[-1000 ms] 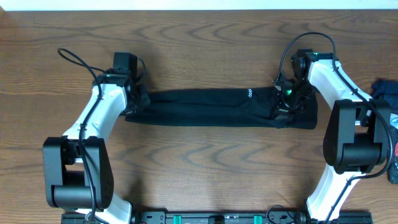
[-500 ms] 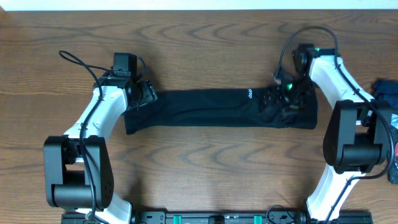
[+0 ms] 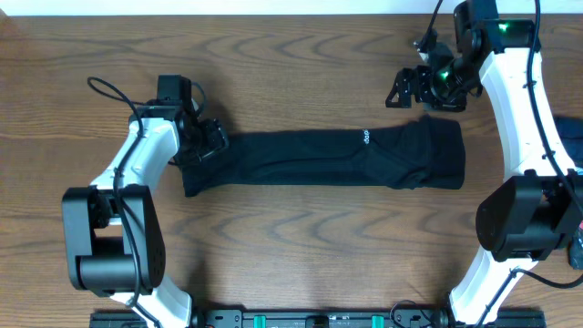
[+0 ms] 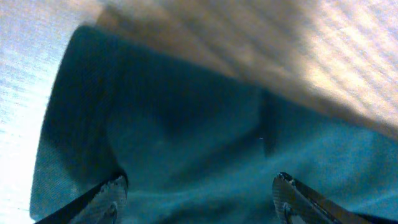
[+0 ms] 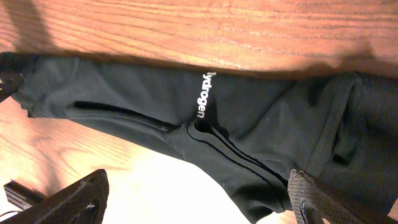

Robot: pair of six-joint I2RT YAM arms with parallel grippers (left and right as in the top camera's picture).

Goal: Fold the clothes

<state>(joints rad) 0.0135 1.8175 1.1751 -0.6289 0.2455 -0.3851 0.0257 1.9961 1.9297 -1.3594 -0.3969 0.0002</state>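
Two arms stood over one broad wooden surface point(image 3: 291, 246), and nearly across its middle lay the black top point(image 3: 310, 159), drawn into a long narrow band running left to right. We saw it resting flat on the wood. Its right end was wider and creased into a few soft folds, and its left end was slimmer and cut off at a slant.

We found the left pincer point(image 3: 211, 142) low at the band's left end, over the far corner of the cloth. From the left wrist camera the left pincer point(image 4: 199, 193) was released: both fingertips point(image 4: 112, 191) stood wide apart with dark fabric spread beneath and between them, pinching none of it. Whether the tips touched the cloth we could not tell, since that picture was blurred.

The right pincer point(image 3: 403, 89) hung beyond the far edge of the top, above bare wood near the band's right part and clear of the fabric. In the right wrist view the right pincer point(image 5: 196, 199) was likewise released, its fingertips point(image 5: 311, 196) spread wide at the bottom of the picture. The top lay well below it, stretching across the whole width of that view.

Smallest of all, the white logo lettering point(image 3: 363, 138) sat near the far edge, right of the band's middle; seen closer, the lettering point(image 5: 207, 95) ran across the cloth just above two raised seams.
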